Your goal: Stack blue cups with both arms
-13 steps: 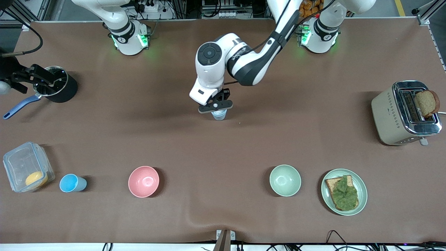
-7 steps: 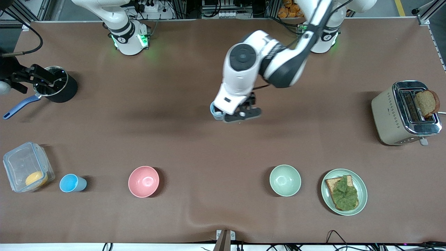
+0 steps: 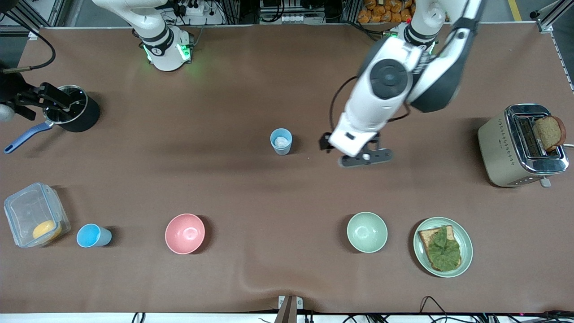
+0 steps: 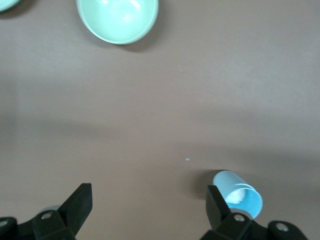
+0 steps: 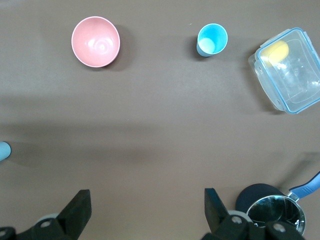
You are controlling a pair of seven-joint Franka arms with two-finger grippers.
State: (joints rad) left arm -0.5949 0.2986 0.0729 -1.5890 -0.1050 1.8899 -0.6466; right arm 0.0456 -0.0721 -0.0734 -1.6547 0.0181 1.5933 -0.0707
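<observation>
Moved since earlier: left gripper point(image 3: 365, 158) off the pale blue cup point(image 3: 281, 141), now over bare table toward the toaster's end; cup left standing alone at mid-frame of the front view.
Left gripper state: fingers spread wide, nothing between them; same cup visible just past one finger point(image 4: 216, 202) in the left wrist view, apart from it.
Pale cup placement: upright, mouth up, centre of the frame, well apart from both bowls; probably set there as the base of the stack, within reach of either arm.
Bright blue cup point(image 3: 93, 236): lower left of the front view, upright, beside the clear plastic box point(image 3: 35, 214) and apart from the pink bowl point(image 3: 184, 233); not yet picked up.
Right gripper point(image 5: 145, 212): mostly out of the front view at its left edge, high over the pot's point(image 3: 74, 107) end, fingers wide apart, empty, waiting; bright cup in its wrist view.
Likely next: right arm to fetch the bright cup and drop it into the pale one.
Green bowl point(image 3: 367, 232): lower right, untouched.
</observation>
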